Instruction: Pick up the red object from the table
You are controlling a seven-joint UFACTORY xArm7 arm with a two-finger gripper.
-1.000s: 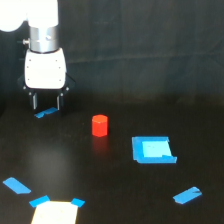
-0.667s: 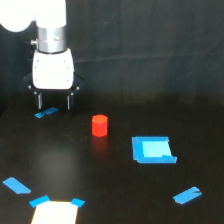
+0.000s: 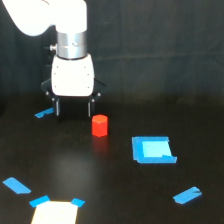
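One red object (image 3: 99,125) on tabletop (image 3: 100,175), just beside hand (image 3: 74,111), toward exterior view's right; hand spread open, empty

Backdrop: a plain black wall or curtain (image 3: 160,50) is seen behind the scene; its material cannot be told.
Surface finish: dark, somewhat glossy, faintly brownish toward the near edge.
Light: soft and even; no hard shadows are cast.
Windows, furniture: hidden or out of frame.
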